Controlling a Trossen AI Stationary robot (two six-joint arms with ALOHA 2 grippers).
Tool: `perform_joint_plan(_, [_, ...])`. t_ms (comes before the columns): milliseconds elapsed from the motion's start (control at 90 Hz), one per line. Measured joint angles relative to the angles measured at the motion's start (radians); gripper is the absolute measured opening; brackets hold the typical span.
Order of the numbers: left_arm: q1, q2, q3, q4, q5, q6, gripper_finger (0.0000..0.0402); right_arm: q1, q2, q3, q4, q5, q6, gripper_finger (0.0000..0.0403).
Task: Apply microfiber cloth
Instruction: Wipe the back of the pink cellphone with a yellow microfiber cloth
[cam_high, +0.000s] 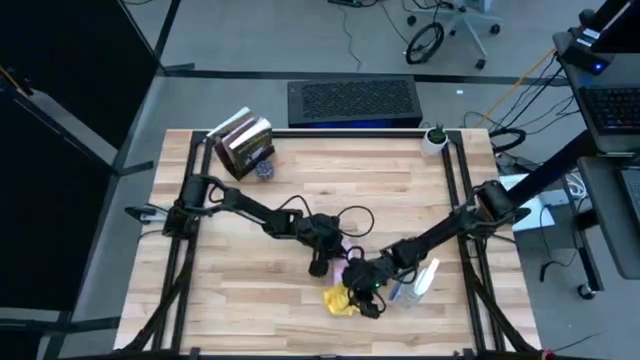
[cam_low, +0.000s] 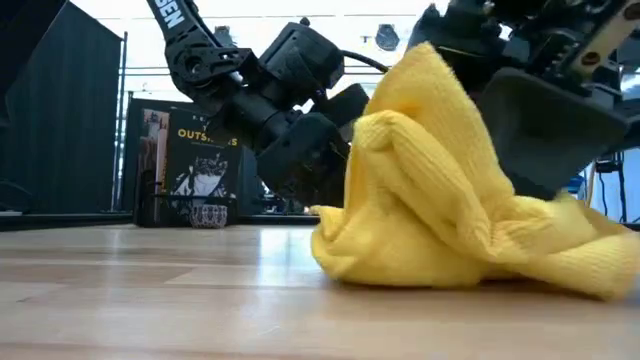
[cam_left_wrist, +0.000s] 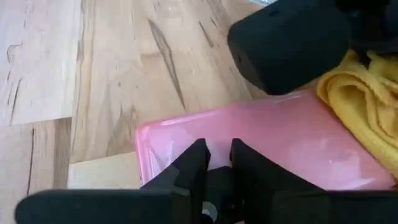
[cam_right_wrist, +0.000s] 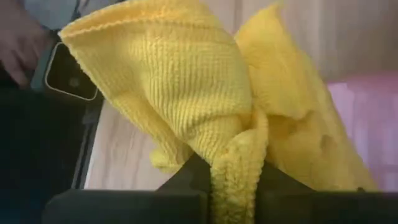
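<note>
Two dark arms meet near the front middle of the wooden table (cam_high: 250, 200). The right gripper (cam_right_wrist: 239, 177) has its fingers clamped on a fold of the microfiber cloth (cam_right_wrist: 205, 93); in the right wrist view the yellow fabric is pinched between the two dark fingers and bunches up beyond them. In the high view the cloth (cam_high: 340, 298) sits crumpled near the front edge of the table, just under the right gripper (cam_high: 366, 292). The low view shows its lower folds resting on the wood while a peak of cloth (cam_low: 440, 190) rises up toward the right gripper's dark body.

The left gripper (cam_left_wrist: 219, 163) is beside it, over a flat pink object (cam_left_wrist: 280, 140) lying on the table. Its fingers are close together with only a narrow gap, their tips at the near edge of the pink surface; whether they grip that edge cannot be told. The cloth (cam_left_wrist: 364, 102) touches the far end of the pink object.

A clear spray bottle (cam_high: 422, 278) lies on the table just right of the right gripper. At the back left of the table stands a book (cam_high: 243, 143), and a small potted plant (cam_high: 434, 139) is at the back right corner. The right wrist view also catches a person's hand (cam_right_wrist: 22, 43) beside a dark camera at the table's edge.
</note>
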Motion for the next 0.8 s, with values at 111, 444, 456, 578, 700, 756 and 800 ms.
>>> perform_joint_plan(111, [0.0, 0.0, 0.0, 0.0, 0.0, -0.001, 0.0062, -0.024, -0.059, 0.002, -0.017, 0.188, -0.056, 0.0018])
perform_joint_plan(444, [0.001, 0.0, 0.0, 0.0, 0.0, -0.003, 0.0062, -0.051, 0.002, -0.013, -0.114, 0.321, -0.06, 0.0018])
perform_joint_plan(456, [0.001, 0.0, 0.0, 0.0, 0.0, -0.003, 0.0062, -0.049, 0.006, -0.013, -0.109, 0.316, -0.054, 0.0018])
perform_joint_plan(578, [0.001, 0.0, 0.0, 0.0, 0.0, -0.003, 0.0062, -0.012, 0.038, -0.014, -0.019, 0.263, -0.011, 0.0018])
perform_joint_plan(700, [0.001, 0.0, 0.0, 0.0, 0.0, -0.003, 0.0063, 0.036, 0.042, -0.014, 0.027, 0.121, 0.026, 0.0018])
perform_joint_plan(756, [0.001, 0.0, 0.0, 0.0, 0.0, -0.002, 0.0062, 0.056, 0.047, -0.019, 0.019, 0.034, 0.049, 0.0018])
perform_joint_plan(800, [0.002, 0.0, 0.0, 0.001, 0.0, -0.003, 0.0062, 0.062, 0.046, -0.018, 0.014, 0.012, 0.055, 0.0018])
